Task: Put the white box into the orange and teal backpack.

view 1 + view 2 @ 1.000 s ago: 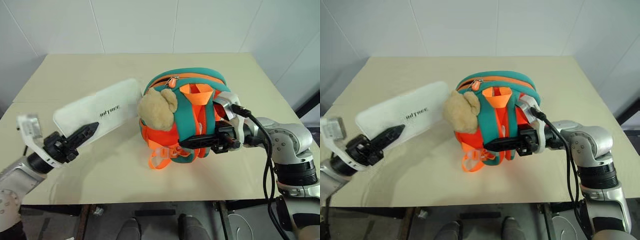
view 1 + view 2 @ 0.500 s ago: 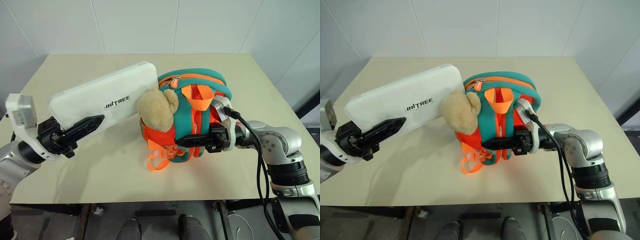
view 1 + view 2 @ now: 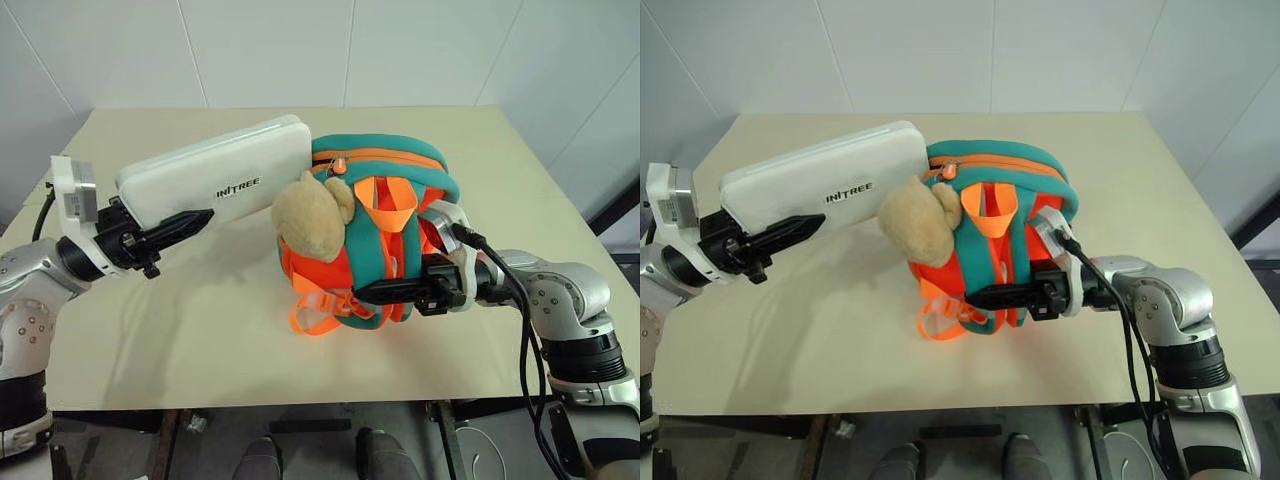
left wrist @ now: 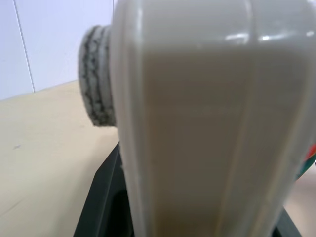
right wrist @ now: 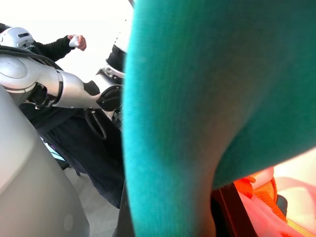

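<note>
The left tool (image 3: pixel 185 222) grips the flat white plastic box (image 3: pixel 215 182), its far edge touching the rounded orange and teal fabric backpack (image 3: pixel 385 225); the right tool (image 3: pixel 385 292) is clenched on a teal strap (image 3: pixel 385 245).

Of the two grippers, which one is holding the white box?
The left gripper: it holds the white box lifted beside the backpack. The right gripper is shut on a teal strap instead.

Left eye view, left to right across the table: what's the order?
Left gripper holding the white box → plush toy → orange and teal backpack → right gripper, shut on a teal strap.
</note>
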`<state>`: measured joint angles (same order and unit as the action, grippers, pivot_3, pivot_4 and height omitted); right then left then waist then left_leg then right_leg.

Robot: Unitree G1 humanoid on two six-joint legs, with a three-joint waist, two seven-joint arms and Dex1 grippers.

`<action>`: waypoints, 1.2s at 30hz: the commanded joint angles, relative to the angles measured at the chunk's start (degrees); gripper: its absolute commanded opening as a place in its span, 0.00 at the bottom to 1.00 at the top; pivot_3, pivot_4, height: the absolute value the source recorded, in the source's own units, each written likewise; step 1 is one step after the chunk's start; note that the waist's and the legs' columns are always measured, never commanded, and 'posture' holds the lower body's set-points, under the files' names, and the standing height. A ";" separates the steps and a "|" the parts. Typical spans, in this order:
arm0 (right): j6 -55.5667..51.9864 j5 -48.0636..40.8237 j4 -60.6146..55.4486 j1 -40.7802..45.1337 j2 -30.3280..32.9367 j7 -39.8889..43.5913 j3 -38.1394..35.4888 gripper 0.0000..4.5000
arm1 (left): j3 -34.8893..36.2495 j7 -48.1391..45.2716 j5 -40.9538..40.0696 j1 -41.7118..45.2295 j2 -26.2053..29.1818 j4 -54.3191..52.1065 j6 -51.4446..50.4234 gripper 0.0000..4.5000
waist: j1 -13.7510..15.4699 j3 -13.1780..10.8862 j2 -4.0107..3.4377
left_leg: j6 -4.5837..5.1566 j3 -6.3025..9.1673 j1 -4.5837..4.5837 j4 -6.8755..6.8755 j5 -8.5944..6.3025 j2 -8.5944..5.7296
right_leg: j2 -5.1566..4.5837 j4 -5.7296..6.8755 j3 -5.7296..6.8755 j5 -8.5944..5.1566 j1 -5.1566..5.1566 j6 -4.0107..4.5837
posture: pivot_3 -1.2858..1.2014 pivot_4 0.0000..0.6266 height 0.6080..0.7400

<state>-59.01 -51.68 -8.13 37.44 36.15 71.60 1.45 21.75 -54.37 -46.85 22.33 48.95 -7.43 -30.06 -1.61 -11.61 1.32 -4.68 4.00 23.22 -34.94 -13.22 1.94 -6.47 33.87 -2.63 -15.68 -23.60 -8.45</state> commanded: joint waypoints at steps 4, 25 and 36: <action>-0.05 -1.91 -1.84 0.04 0.93 0.78 -0.96 0.01 | -7.02 -12.23 10.78 1.06 6.10 3.96 9.01 0.31 | 0.01 0.00 0.00 | -0.01 -0.01 0.01 0.01 -0.01 0.00 | 0.00 -0.03 0.00 -0.08 -0.01 0.14 | 0.52 0.24 1.00; 2.42 -0.14 -1.55 0.73 -1.49 -1.48 -0.10 0.01 | -34.39 -15.81 36.37 44.41 -19.02 32.27 17.13 0.31 | 0.18 -0.07 -0.03 | 0.19 0.02 0.14 -0.07 -0.12 -0.01 | 0.05 0.20 -0.04 0.17 -0.08 -1.01 | 0.52 0.24 1.00; 1.72 -1.62 -4.18 -2.05 -1.47 -5.10 -1.99 0.00 | -26.47 -15.88 31.53 38.00 -14.17 25.43 7.98 0.81 | -0.13 -0.12 -0.06 | 0.24 0.02 0.19 -0.12 -0.17 -0.04 | 0.02 0.51 -0.05 0.03 -0.14 -1.07 | 0.52 0.24 1.00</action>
<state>-57.49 -51.58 -9.81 35.38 34.53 66.86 1.61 -8.35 -69.86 -13.47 60.01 32.85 20.65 -20.42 -1.75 -11.73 1.26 -4.45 4.03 23.40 -35.08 -13.38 1.90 -6.45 34.30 -2.68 -15.65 -23.74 -9.52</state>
